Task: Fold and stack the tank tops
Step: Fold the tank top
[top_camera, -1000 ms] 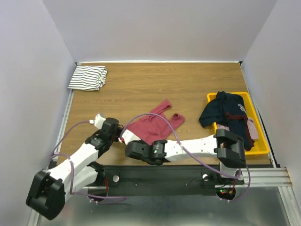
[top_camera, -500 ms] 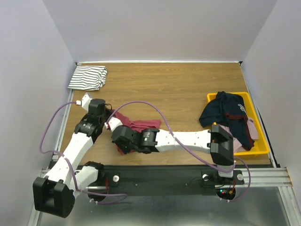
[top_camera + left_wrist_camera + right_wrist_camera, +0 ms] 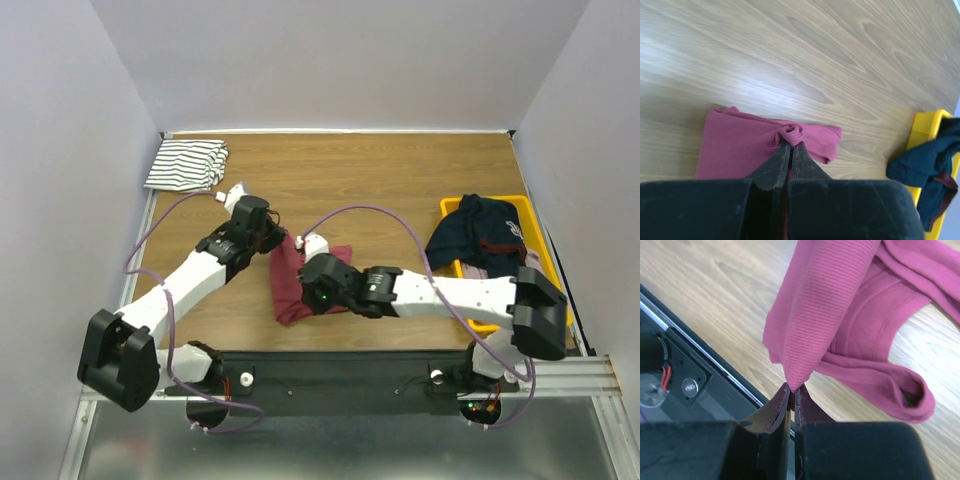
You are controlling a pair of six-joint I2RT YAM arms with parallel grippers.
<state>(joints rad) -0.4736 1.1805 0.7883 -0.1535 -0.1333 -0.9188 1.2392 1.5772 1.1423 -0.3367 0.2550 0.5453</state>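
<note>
- The left gripper [image 3: 791, 145] fills the bottom of the view, its two dark fingers [image 3: 772, 167] pressed together with barely a slit between them.
- The tips pinch a small bunched knot of the dark red tank top [image 3: 735, 145].
- The top hangs over the wooden table [image 3: 815, 65], held up by both grippers, as a ribbed panel left of the pinch, with a shorter rolled fold reaching right of it.
- At the right edge stands a yellow bin [image 3: 922, 131], well apart from the top.
- A dark navy garment [image 3: 935, 165] with a dark red edge hangs over the bin's rim onto the table.
</note>
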